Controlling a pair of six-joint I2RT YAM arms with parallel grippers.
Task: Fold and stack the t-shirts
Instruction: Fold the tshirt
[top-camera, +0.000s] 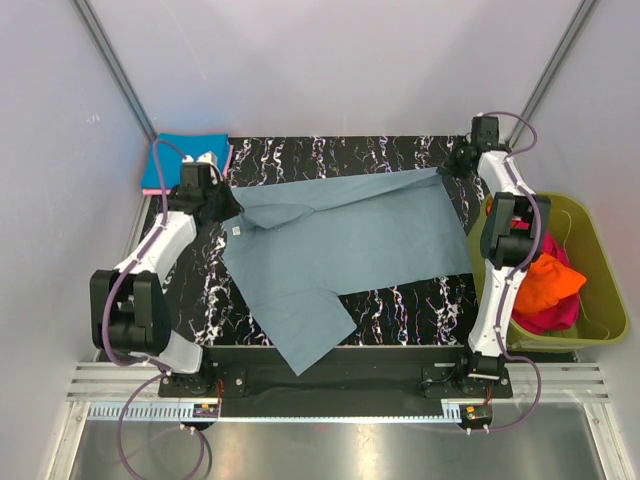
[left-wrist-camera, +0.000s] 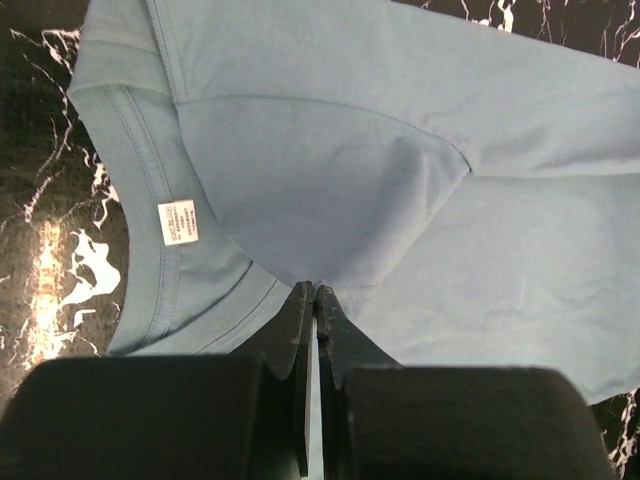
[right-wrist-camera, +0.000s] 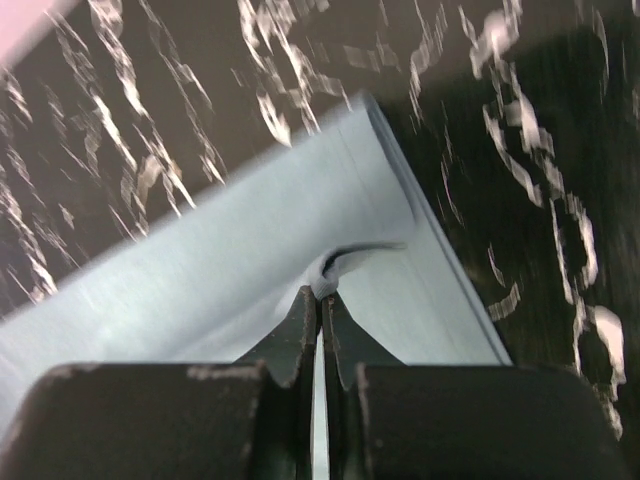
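A dusty grey-blue t-shirt (top-camera: 345, 250) lies spread across the black marbled table, one sleeve hanging toward the near edge. Its white neck label (left-wrist-camera: 178, 221) shows by the collar. My left gripper (top-camera: 222, 208) is shut on the shirt's shoulder cloth (left-wrist-camera: 330, 200) next to the collar. My right gripper (top-camera: 452, 166) is shut on the shirt's far right hem corner (right-wrist-camera: 340, 265) at the back of the table. A folded bright blue t-shirt (top-camera: 178, 160) lies at the back left, with a pink edge (top-camera: 230, 160) beside it. Orange (top-camera: 548, 284) and magenta (top-camera: 552, 316) shirts lie in the tub.
An olive-green plastic tub (top-camera: 600, 280) stands off the table's right side. The table's marbled top (top-camera: 400, 300) shows bare in front of the shirt. Grey walls close the back and sides.
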